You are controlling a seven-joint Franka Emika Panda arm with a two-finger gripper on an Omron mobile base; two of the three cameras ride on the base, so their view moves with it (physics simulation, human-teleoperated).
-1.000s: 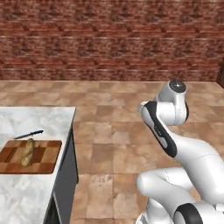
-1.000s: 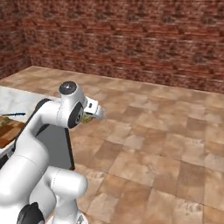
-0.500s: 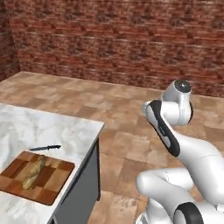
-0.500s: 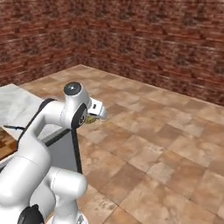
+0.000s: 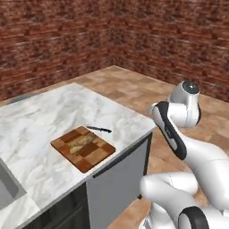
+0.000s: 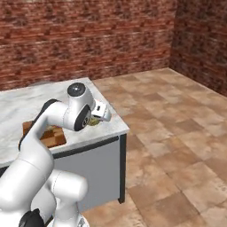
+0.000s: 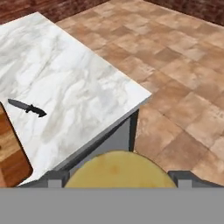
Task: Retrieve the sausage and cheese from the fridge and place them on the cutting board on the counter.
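**Yellow cheese in the gripper, board on the counter**

Left base view: white marble counter (image 5: pixel 53 116) with grey veins, dark cabinet fronts below. Brown wooden cutting board (image 5: pixel 82 148) lies near the counter's right front edge, a pale tan, elongated item (image 5: pixel 82 144) resting on it. Small black knife (image 5: pixel 99 129) lies on the marble just beyond the board, apart from it. Steel sink (image 5: pixel 6 190) corner at the near left. Red brick walls, tan tiled floor.

Right base view: gripper (image 6: pixel 98 116) held in front of the counter's right end, cheese (image 6: pixel 92 120) showing beneath it; board partly hidden behind the arm.

Hand view: jaws spread wide, pinching the cheese (image 7: pixel 120 169), which sits between the fingertips (image 7: pixel 183 176). Knife (image 7: pixel 27 107) on marble at left; board corner at the left edge.
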